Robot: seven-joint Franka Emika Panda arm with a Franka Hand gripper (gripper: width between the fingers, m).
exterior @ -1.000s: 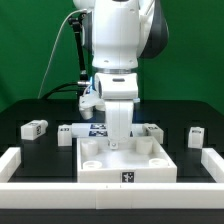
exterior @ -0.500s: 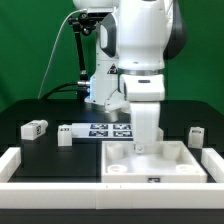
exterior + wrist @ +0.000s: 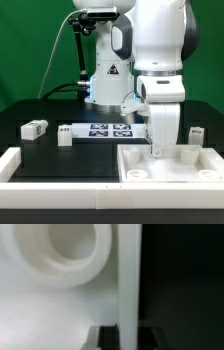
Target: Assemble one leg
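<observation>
My gripper (image 3: 157, 147) is shut on the back rim of the large white tray-like part (image 3: 165, 176), which rests on the table at the exterior view's right. In the wrist view the thin rim (image 3: 128, 280) runs between my two dark fingertips (image 3: 106, 338), the gripper (image 3: 128, 340) closing over it, with a round socket (image 3: 72, 252) of the tray beside it. Three small white legs lie apart from the gripper: one (image 3: 35, 128) at the far left, one (image 3: 64, 135) by it, one (image 3: 197, 134) at the right behind the tray.
The marker board (image 3: 100, 129) lies at the back middle of the black table. A low white wall (image 3: 60, 188) borders the table's front and left side (image 3: 9, 160). The arm's base (image 3: 105, 80) stands behind the marker board.
My gripper has slid the tray-like part from the middle to the exterior view's right, up to the right wall. The legs and marker board have not moved.
</observation>
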